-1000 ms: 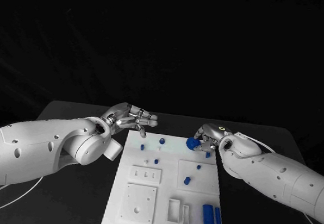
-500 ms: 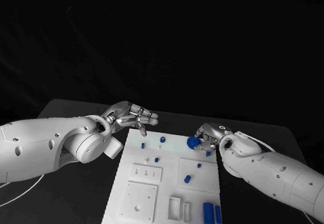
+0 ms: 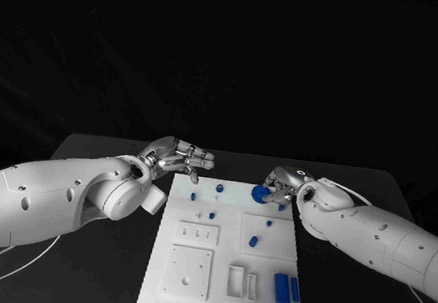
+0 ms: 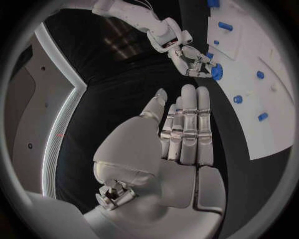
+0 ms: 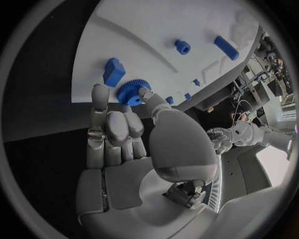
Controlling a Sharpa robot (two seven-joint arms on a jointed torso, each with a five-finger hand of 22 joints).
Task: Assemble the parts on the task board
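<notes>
The white task board point(image 3: 227, 230) lies in the middle of the black table. My right hand point(image 3: 282, 181) is at the board's far right corner and pinches a round blue gear point(image 3: 260, 193) between thumb and fingers; in the right wrist view the gear point(image 5: 131, 92) sits at the fingertips over the board's edge, next to a blue block point(image 5: 113, 71). My left hand point(image 3: 182, 158) hovers by the far left corner, fingers slightly bent and close together, holding nothing. The left wrist view shows its flat palm point(image 4: 184, 130), with the right hand point(image 4: 190, 57) and the gear point(image 4: 216, 72) beyond it.
Small blue pegs point(image 3: 220, 190) stand on the far half of the board, and a short blue piece point(image 3: 252, 242) lies mid-board. Two blue bars point(image 3: 287, 289) lie at the near right beside white raised blocks point(image 3: 188, 272). Black table surface flanks the board on both sides.
</notes>
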